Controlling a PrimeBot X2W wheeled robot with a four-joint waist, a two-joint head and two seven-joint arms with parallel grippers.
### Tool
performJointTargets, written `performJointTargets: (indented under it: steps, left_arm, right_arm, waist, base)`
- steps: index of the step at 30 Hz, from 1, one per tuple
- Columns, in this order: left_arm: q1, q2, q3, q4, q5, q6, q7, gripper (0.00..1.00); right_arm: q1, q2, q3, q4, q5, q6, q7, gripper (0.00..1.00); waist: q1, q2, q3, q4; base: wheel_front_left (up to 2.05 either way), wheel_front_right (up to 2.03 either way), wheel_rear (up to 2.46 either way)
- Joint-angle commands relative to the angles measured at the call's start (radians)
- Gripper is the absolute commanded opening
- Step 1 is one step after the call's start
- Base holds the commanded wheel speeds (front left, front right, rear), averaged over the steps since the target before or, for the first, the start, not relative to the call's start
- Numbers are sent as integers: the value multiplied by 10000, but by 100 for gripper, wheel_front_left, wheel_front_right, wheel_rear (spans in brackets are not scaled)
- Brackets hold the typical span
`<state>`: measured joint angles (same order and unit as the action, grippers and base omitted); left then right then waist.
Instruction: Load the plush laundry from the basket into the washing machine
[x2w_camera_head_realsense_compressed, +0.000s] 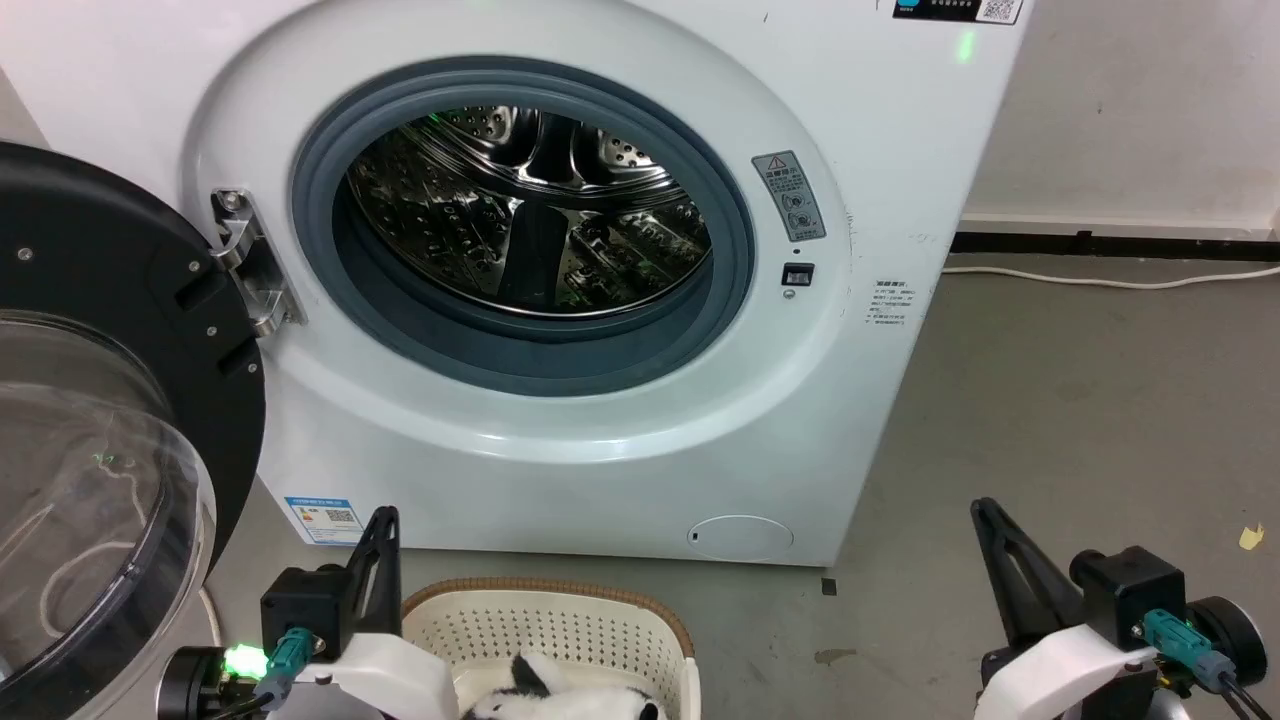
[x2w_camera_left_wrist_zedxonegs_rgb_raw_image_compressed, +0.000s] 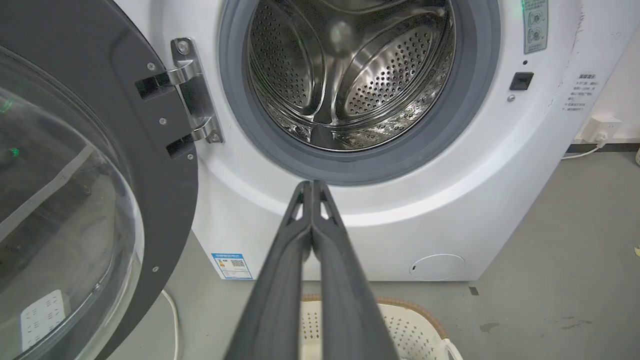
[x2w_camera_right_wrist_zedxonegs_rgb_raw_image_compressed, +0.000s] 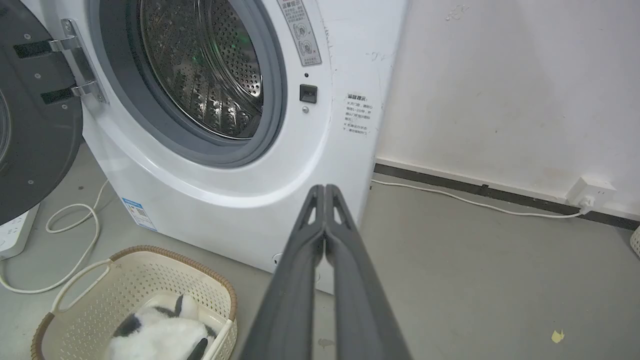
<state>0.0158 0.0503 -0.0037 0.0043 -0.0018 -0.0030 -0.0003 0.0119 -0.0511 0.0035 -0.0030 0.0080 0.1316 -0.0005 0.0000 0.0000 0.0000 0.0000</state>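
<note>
Your left claw (x2w_camera_left_wrist_zedxonegs_rgb_raw_image_compressed: 311, 186) is narrow: its two dark fingers are pressed together along their length and hold nothing. It points at the lower edge of the grey door seal (x2w_camera_left_wrist_zedxonegs_rgb_raw_image_compressed: 350, 172). Your right claw (x2w_camera_right_wrist_zedxonegs_rgb_raw_image_compressed: 325, 190) is likewise pinched closed and empty, and it is aimed at the right front corner of the washing machine (x2w_camera_head_realsense_compressed: 900, 200).

The plush laundry (x2w_camera_right_wrist_zedxonegs_rgb_raw_image_compressed: 155, 335), white with black patches, lies on the floor of the basket (x2w_camera_head_realsense_compressed: 560, 592). The basket stands on the grey floor (x2w_camera_head_realsense_compressed: 1080, 420) just in front of the machine's base, between your two claws and nearer the left one. In the head view your pale left forearm (x2w_camera_head_realsense_compressed: 400, 670) overlaps the basket's left side.

The door (x2w_camera_head_realsense_compressed: 110, 260), black-rimmed with a clear dome, hangs wide open on its steel hinge (x2w_camera_head_realsense_compressed: 250, 265). It stands to the left of the opening and close beside your left claw. Behind the seal you see the perforated steel drum (x2w_camera_head_realsense_compressed: 530, 220).

Other things around:
- A white cable (x2w_camera_right_wrist_zedxonegs_rgb_raw_image_compressed: 75, 235) loops on the floor left of the basket, near a white power strip (x2w_camera_right_wrist_zedxonegs_rgb_raw_image_compressed: 12, 235).
- A second cable (x2w_camera_right_wrist_zedxonegs_rgb_raw_image_compressed: 475, 202) runs along the skirting to a wall socket (x2w_camera_right_wrist_zedxonegs_rgb_raw_image_compressed: 590, 192) on the right.
- A small yellow scrap (x2w_camera_head_realsense_compressed: 1250, 537) lies on the floor beyond your right claw.
</note>
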Motion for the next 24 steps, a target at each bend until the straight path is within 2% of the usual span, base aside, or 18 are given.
performJointTargets:
  steps: [1, 24]
  left_arm:
    - [2, 0, -5, 2, -1, 0, -4, 100]
    - [29, 0, -341, 107, -158, 96, -401, 100]
  right_arm:
    - [1, 0, 2, -1, 3, 0, -3, 100]
    - [-1, 1, -71, 17, 189, -1, -401, 100]
  waist:
    - [0, 0, 0, 0]
    - [0, 0, 247, -155]
  base:
    - [0, 0, 0]
    - [0, 0, 0]
